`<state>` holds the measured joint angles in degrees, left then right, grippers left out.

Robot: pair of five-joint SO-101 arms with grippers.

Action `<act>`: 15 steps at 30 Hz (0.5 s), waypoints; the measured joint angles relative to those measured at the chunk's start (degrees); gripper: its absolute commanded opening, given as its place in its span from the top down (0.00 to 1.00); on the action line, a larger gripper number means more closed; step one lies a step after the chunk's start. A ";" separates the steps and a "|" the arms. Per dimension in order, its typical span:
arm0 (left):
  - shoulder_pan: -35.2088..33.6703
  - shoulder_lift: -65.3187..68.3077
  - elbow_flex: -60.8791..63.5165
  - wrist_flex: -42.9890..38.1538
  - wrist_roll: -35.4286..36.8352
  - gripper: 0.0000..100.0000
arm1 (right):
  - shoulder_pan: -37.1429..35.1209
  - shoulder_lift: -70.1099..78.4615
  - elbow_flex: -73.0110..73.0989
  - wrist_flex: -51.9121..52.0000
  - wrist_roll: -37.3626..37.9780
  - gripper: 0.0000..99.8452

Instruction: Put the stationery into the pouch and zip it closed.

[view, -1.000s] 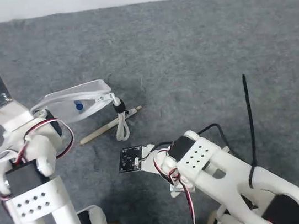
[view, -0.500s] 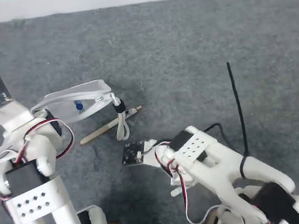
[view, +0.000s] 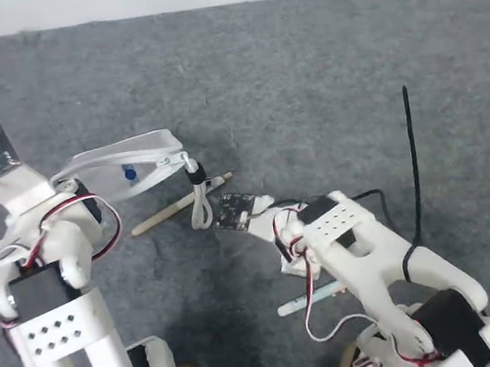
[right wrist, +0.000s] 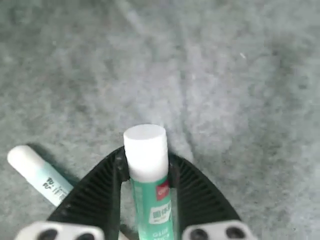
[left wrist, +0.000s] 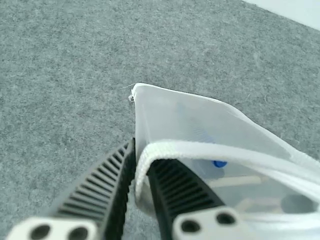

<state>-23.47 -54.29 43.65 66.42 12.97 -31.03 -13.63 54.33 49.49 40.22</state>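
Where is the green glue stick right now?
The glue stick sits clamped in the right tool, seen in the right wrist view, with a second white-and-green tube lying on the grey carpet just beside it.

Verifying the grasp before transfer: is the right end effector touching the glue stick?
Touching. The right wrist view shows the glue stick pinched inside the right end effector, both jaws pressed against its sides with no gap.
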 measured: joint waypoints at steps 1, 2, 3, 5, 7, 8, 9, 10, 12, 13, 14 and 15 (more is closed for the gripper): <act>0.00 0.00 0.00 0.00 0.00 0.99 | 0.70 -0.70 0.09 -0.26 0.00 0.99; 0.00 0.00 0.00 0.00 0.00 0.99 | 1.32 -1.67 0.09 -0.35 0.00 0.99; 0.00 0.00 0.00 0.00 0.00 0.99 | 1.93 -2.81 0.18 -0.53 0.00 0.99; 0.00 0.00 0.00 0.00 0.00 0.99 | 2.64 -5.71 0.18 -0.62 0.00 0.99; 0.00 0.00 0.00 0.00 0.00 0.99 | 2.73 -9.14 0.18 -0.62 0.00 0.99; 0.00 0.00 0.00 0.00 0.00 0.99 | 2.73 -10.81 0.18 -0.62 0.00 0.99; 0.00 0.00 0.00 0.00 0.00 0.99 | 2.73 -12.57 0.18 -0.62 0.00 0.99; 0.00 0.00 0.00 0.00 0.00 0.99 | 2.73 -14.15 0.18 -0.62 -0.35 0.99; 0.00 0.00 0.00 0.00 0.00 0.99 | 2.73 -17.14 0.18 -0.62 -3.25 0.99; 0.00 0.00 0.00 0.00 0.00 0.99 | 2.73 -18.37 0.09 -0.62 -4.84 0.99; 0.00 0.00 0.00 0.00 0.00 0.99 | 2.73 -19.34 -0.18 -0.62 -6.24 0.99; 0.00 0.00 0.00 0.00 0.00 0.99 | 2.73 -20.22 -0.53 -0.62 -7.47 0.99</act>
<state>-23.47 -54.29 43.65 66.42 12.97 -28.31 -33.85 53.80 48.88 32.75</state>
